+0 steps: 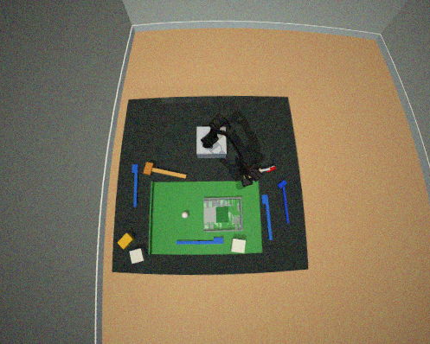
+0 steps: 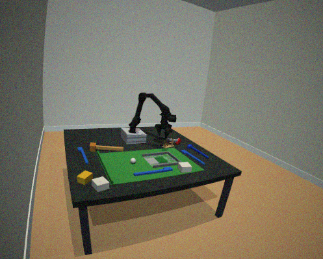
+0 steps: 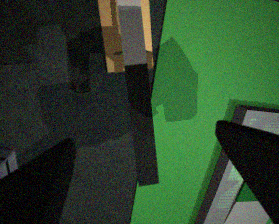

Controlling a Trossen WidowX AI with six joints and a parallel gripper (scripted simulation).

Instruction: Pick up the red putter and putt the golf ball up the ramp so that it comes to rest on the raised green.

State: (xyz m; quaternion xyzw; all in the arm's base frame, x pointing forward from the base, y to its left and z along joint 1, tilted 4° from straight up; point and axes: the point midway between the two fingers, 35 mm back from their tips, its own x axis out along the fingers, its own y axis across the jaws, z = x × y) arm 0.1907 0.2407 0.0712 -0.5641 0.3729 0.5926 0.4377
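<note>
The red putter's head point(image 1: 272, 168) point(image 2: 179, 141) is at the right of the green mat's back edge. Its pale shaft point(image 3: 133, 35) rests on a small wooden stand point(image 2: 167, 146) point(image 3: 111, 45), with the black grip point(image 3: 139, 85) pointing down in the wrist view. My gripper point(image 1: 250, 178) point(image 2: 164, 136) point(image 3: 146, 136) is open and empty above the grip, a finger to either side. The white golf ball point(image 1: 184, 214) point(image 2: 133, 161) sits on the mat, left of the grey ramp point(image 1: 209, 215) point(image 2: 150, 160). The dark green square point(image 1: 222, 213) point(image 2: 162, 159) lies beyond the ramp, inside a grey border.
Blue clubs lie left point(image 1: 135, 186), right point(image 1: 268, 218) point(image 1: 286, 205) and on the mat's front point(image 1: 197, 242). An orange mallet point(image 1: 169, 173) lies at the back left. White blocks point(image 1: 239, 245) point(image 1: 136, 256) and a yellow block point(image 1: 125, 240) stand near the front.
</note>
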